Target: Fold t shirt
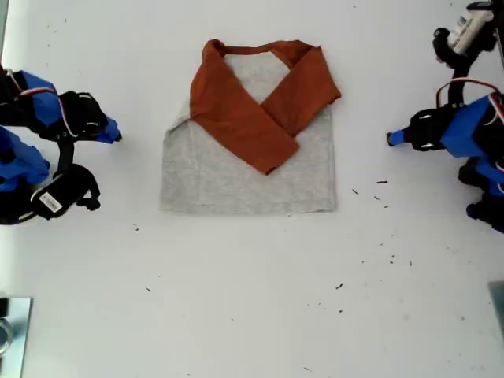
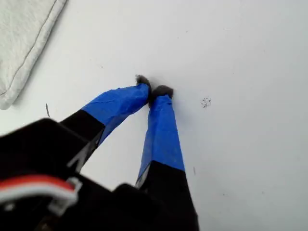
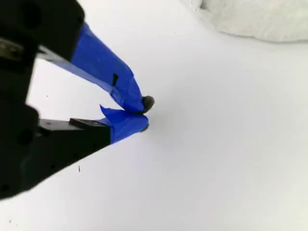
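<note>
Blue-taped tips of my first gripper (image 2: 153, 89) meet, holding nothing, above the white table (image 2: 240, 159); my second gripper (image 3: 143, 114) is likewise pinched together and empty. Beyond both, well apart, the grey-bodied t shirt (image 1: 236, 177) lies flat mid-table, rust-orange sleeves crossed over its chest.

The exterior view looks straight down on the white desk (image 1: 252, 315) from high above. Both wrist views look closely along their grippers; all three views share the shirt's (image 1: 236, 181) edge.
</note>
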Available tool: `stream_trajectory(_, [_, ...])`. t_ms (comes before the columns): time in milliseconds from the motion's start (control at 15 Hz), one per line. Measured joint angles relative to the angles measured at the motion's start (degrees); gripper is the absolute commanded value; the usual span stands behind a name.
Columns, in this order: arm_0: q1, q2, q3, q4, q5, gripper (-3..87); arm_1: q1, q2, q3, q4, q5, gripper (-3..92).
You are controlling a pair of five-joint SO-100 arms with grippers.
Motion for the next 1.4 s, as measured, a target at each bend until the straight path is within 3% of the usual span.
stream_trajectory(200, [2.99,6.94,-1.76,2.29,-1.58,-0.3,-2.55,-3.96,-3.69,2.9,2.64,3.5])
stream_trajectory(267, [5.89,5.19,-7.03,4.57,-2.46,-0.2,-4.66,-9.4,-10.11,5.54,3.52,14.6])
stream_trajectory(333, [9.84,0.88,-14.06,7.29,-3.25,11.5,-7.47,-15.64,-18.9,8.35,4.48,32.6])
stream_trajectory(400, [13.71,-3.6,-22.59,11.69,-4.31,19.4,-10.2,-22.32,-29.27,11.95,5.89,38.9])
stream_trajectory(600, [23.12,-18.11,-49.83,25.58,-5.89,25.6,-17.75,-38.14,-55.99,23.91,11.07,38.8])
stream_trajectory(667, [25.22,-21.45,-53.17,26.63,-6.5,25.4,-20.21,-41.92,-61.08,24.96,12.92,38.3])
stream_trajectory(800, [29.0,-24.52,-50.89,22.59,-8.35,24.6,-24.61,-49.57,-63.63,24.35,16.79,37.0])
stream_trajectory(1000, [29.44,-24.7,-33.57,7.29,-9.93,23.5,-28.83,-59.85,-62.93,17.4,21.09,36.2])
stream_trajectory(1200, [29.44,-31.11,-26.28,-1.93,-10.02,23.6,-30.41,-70.22,-61.35,10.28,22.68,31.9])
stream_trajectory(1267, [29.44,-34.28,-26.28,-4.39,-10.02,20.1,-30.41,-72.86,-60.03,6.77,22.94,27.1])
stream_trajectory(1400, [29.97,-39.99,-26.37,-9.23,-10.28,3.3,-30.59,-74.27,-57.83,3.43,23.82,17.5])
